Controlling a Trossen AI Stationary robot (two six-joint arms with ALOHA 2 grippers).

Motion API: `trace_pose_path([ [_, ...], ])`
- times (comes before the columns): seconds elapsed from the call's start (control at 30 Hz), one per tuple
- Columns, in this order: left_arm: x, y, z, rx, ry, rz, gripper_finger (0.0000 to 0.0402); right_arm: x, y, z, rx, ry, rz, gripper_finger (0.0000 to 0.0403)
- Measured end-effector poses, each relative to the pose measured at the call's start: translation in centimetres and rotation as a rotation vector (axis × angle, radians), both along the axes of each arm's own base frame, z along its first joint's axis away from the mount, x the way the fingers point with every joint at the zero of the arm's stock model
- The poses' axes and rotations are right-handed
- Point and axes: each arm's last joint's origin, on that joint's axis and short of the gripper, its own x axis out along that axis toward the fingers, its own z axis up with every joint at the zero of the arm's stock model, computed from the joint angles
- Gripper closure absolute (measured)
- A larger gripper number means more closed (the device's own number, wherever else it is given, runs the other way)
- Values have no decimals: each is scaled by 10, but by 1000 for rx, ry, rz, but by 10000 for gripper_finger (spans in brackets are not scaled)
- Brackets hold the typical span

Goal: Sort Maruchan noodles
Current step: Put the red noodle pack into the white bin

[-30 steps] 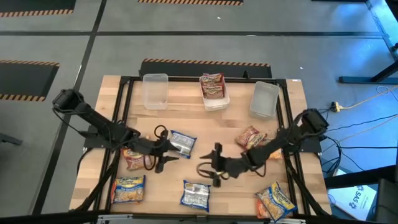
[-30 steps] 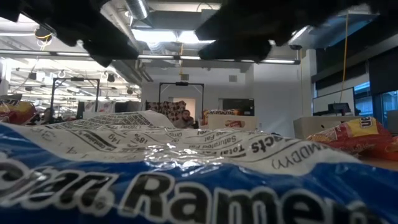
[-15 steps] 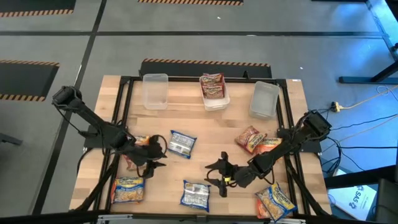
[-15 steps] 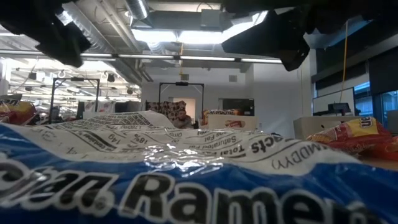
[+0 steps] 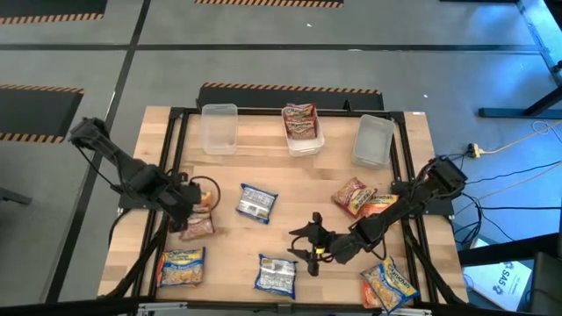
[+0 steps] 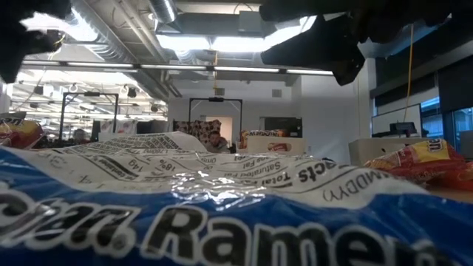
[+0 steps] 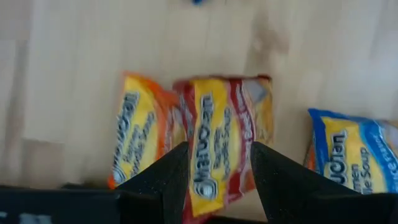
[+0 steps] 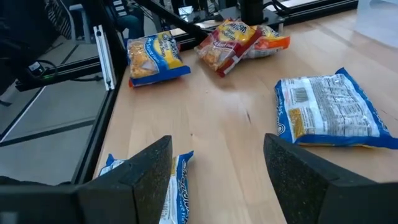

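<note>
Maruchan packets lie flat across the wooden table (image 5: 290, 180). My left gripper (image 5: 193, 205) (image 7: 219, 148) is open above a red-maroon packet (image 7: 217, 115) (image 5: 198, 226) that overlaps an orange packet (image 7: 140, 140) near the left edge; its fingers stand on either side of the red one. My right gripper (image 5: 303, 247) (image 8: 217, 140) is open and well above the table's middle, pointing left. One blue-white packet (image 5: 277, 274) (image 8: 177, 186) lies just near of it, another (image 5: 256, 204) (image 8: 329, 112) beyond it. A red packet (image 5: 299, 121) sits in the middle bin.
Three clear bins (image 5: 219, 128) (image 5: 304, 143) (image 5: 373, 140) stand along the far edge. Blue-yellow packets lie at the near left (image 5: 182, 266) and near right (image 5: 391, 283). Red and orange packets (image 5: 362, 197) sit under the right arm. A black frame (image 5: 167, 158) borders the table.
My left gripper has drawn back toward the table's left edge, from beside the blue-white packet to above the red and orange packets. My right gripper moved a little toward the near edge and to the right, then held still. No packet has visibly moved.
</note>
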Motion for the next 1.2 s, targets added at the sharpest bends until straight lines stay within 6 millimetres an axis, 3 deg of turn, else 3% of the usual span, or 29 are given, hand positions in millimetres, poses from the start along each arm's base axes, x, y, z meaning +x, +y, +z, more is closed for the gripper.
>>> trace_pose_path([
  [0.17, -13, 12, -15, -25, 11, 68, 237, 1, 0, -6, -7, 16, -10, 164],
  [0.5, -4, 20, -55, -72, 119, 7, 237, 1, 0, -7, 3, 13, -17, 164],
  [0.9, 6, 24, -63, -101, 98, 24, 243, 1, 0, -7, -10, 14, -23, 164],
  [1.1, 15, 18, -73, -130, 192, -20, 264, 1, 0, -7, -32, 12, -30, 164],
  [1.2, 19, 16, -77, -125, 199, -45, 294, 1, -1, -7, -32, 13, -30, 164],
])
